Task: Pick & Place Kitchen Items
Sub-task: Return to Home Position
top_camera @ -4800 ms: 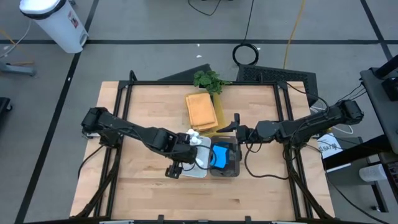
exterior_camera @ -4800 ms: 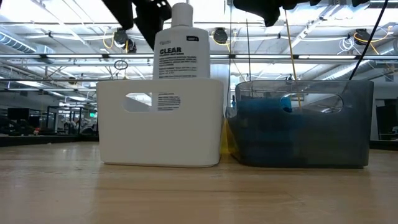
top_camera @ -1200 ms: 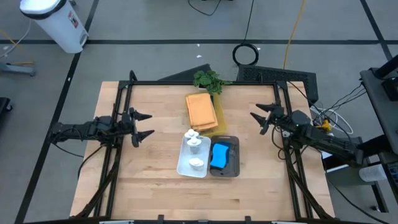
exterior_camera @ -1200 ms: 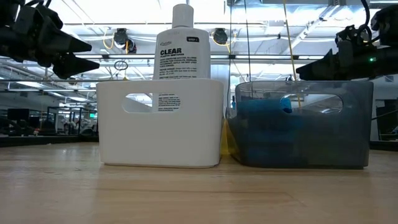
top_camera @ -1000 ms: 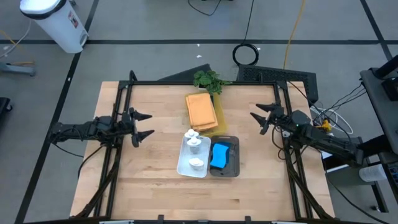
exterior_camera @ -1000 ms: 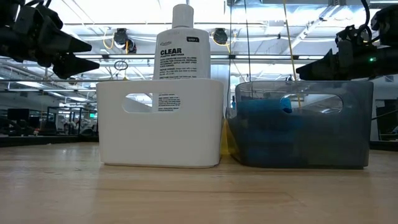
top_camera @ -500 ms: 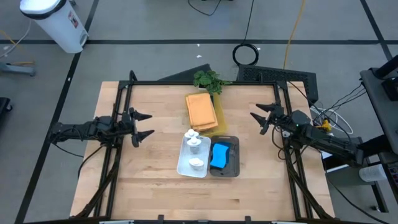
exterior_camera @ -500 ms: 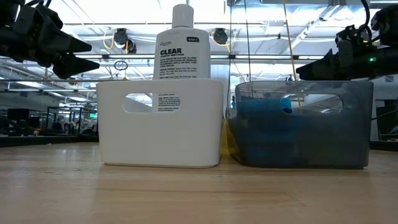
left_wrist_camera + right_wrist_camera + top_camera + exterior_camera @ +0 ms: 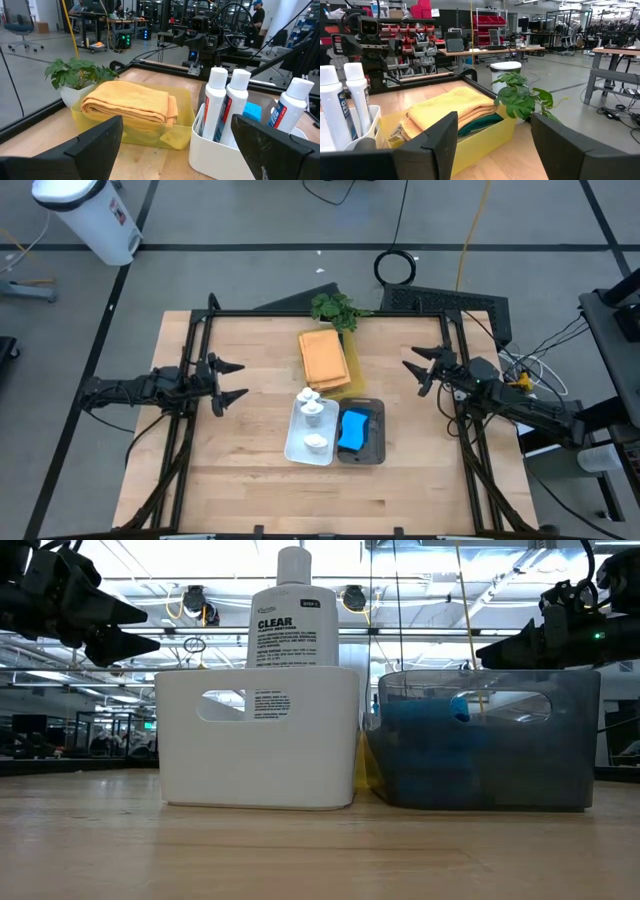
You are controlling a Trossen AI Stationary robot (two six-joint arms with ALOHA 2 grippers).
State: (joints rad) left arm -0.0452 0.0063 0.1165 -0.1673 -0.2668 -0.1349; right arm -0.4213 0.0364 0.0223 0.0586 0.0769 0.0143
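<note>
Table (image 9: 250,470) of pale wood, with everything gathered near its middle. At the left side the left gripper (image 9: 240,380) hangs over the wood with its two prongs spread wide and nothing between them, well apart from the bins. Next comes the white bin (image 9: 292,448), where three white bottles (image 9: 312,410) stand upright; in the low view the tallest one rises above the rim. Behind it, toward the far edge, sits a yellow bin (image 9: 150,135) holding a folded orange-tan cloth (image 9: 324,358), and the right wrist view shows a dark green cloth (image 9: 481,122) lying under it. A leafy plant (image 9: 335,308) stands just beyond that bin. Just beside the white bin, on its right, is the grey bin (image 9: 377,430) with the bright-blue sponges (image 9: 352,430) inside; how many cannot be told. At the right side the right gripper (image 9: 412,377) hovers, prongs likewise spread apart and empty, pointing in toward the bins.
</note>
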